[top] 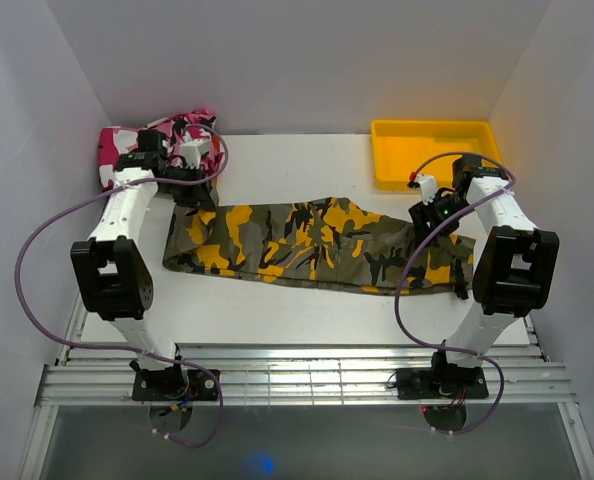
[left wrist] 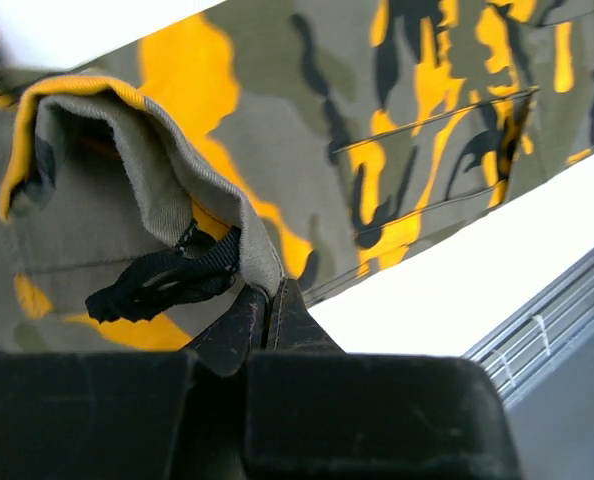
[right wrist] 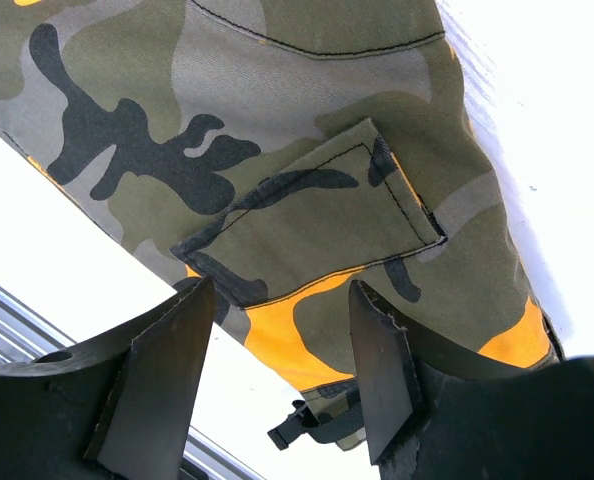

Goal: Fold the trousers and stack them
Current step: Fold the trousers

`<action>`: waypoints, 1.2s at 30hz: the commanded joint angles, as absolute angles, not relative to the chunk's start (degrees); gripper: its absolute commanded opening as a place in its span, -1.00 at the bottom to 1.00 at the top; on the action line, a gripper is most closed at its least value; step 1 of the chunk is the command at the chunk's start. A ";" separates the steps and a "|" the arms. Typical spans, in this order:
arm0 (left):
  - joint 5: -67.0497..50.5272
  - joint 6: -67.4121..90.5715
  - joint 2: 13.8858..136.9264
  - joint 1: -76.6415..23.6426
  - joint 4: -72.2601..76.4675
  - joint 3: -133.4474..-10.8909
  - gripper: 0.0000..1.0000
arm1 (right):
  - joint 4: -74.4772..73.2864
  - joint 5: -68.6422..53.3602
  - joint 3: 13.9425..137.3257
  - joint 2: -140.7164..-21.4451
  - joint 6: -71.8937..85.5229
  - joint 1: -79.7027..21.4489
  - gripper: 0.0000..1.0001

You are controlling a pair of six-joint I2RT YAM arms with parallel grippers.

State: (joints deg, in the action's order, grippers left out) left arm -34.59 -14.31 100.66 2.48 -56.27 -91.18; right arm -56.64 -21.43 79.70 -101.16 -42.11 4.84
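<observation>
From above, you see the trousers (top: 307, 245) stretched flat across the table (top: 277, 310), reaching from your left pincer (top: 192, 192) to your right pincer (top: 424, 222). A pink camouflage garment (top: 167, 135) lies behind the left pincer, and a yellow tray (top: 432, 150) sits behind the right one.

In the left wrist view, the left pincer (left wrist: 267, 312) is closed tight on a raised edge of the trousers (left wrist: 277, 120), with a black strap (left wrist: 162, 280) just beside its tips.

In the right wrist view, the right pincer (right wrist: 279, 292) stands open and grips nothing. The trousers (right wrist: 277, 100) and a pocket flap (right wrist: 317, 215) lie just ahead of its jaws, perhaps not touching.
</observation>
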 commanded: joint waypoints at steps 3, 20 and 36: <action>-39.38 -7.92 103.79 -5.26 -49.05 -91.93 -1.00 | -56.08 -22.24 78.84 -99.49 -41.31 4.66 0.23; -37.27 -1.14 112.33 -15.38 -37.97 -84.56 -1.00 | -56.07 -21.36 78.75 -100.02 -41.48 4.66 0.23; -40.32 -6.33 100.46 -10.82 -43.06 -83.41 0.40 | -54.94 -22.50 77.78 -100.02 -39.99 4.66 0.26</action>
State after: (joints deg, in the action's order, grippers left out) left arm -36.45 -4.93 107.18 -14.83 -40.93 -82.21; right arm -56.29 -21.19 78.50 -101.16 -40.82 4.84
